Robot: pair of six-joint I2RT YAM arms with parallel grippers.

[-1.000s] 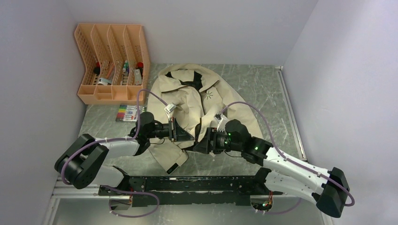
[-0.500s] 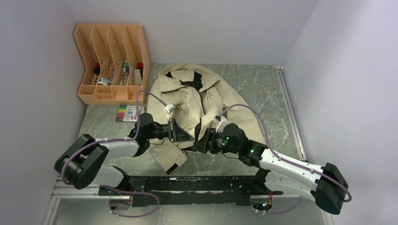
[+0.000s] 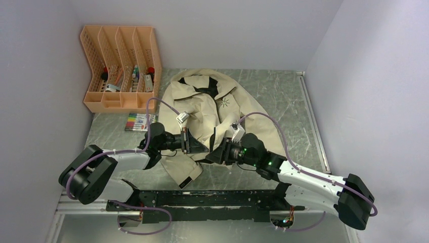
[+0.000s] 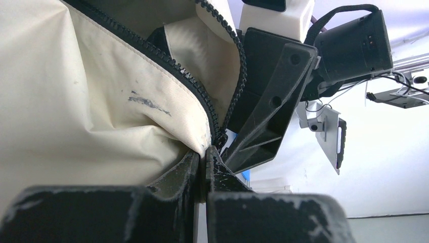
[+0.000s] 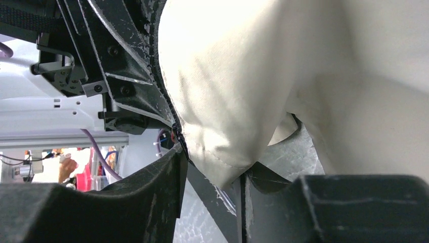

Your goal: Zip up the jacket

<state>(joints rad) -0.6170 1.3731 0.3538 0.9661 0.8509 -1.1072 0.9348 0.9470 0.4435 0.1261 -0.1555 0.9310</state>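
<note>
Now your right gripper (image 5: 211, 164) has come nearer your left gripper (image 4: 205, 154), which stays pinched on the jacket (image 3: 202, 106); the right's hold is not clear.

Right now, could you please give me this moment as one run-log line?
left pincer: shut on jacket edge | right pincer: around other edge, grip unclear | zip: open

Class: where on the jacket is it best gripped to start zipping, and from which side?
Pinch the jacket at its bottom hem corners, just beside the zipper teeth, left pincer from the left, right pincer from the right, probably. The toothed edges converge there, so the ends can be aligned.
</note>
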